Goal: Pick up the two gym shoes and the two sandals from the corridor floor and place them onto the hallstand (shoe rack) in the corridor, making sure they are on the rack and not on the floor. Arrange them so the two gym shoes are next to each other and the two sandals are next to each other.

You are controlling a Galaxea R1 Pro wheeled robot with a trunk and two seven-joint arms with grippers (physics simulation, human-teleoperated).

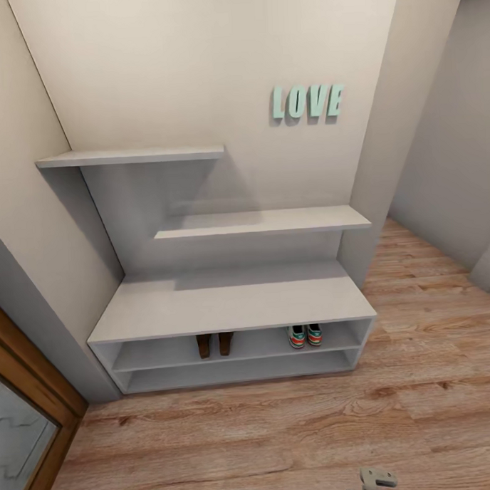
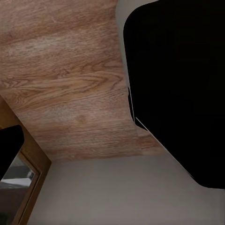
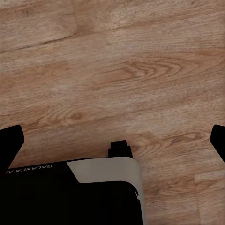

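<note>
The gym shoes (image 1: 305, 335) were seen side by side in the upper shelf slot of the shoe rack (image 1: 226, 303), lower centre-right of the head view, with the sandals (image 1: 214, 344) paired further left in the same slot. Wood floor (image 3: 122, 70) was shown beneath the right gripper (image 3: 112, 140), whose fingertips were spread wide; the left gripper's state could not be told.

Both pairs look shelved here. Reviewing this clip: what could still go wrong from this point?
1. The sandals and gym shoes sit near the front edge of the upper slot of the hallstand; a bump could possibly drop them to the floor.
2. The slot hides most of each shoe, so whether each sits fully on the shelf cannot be told.
</note>
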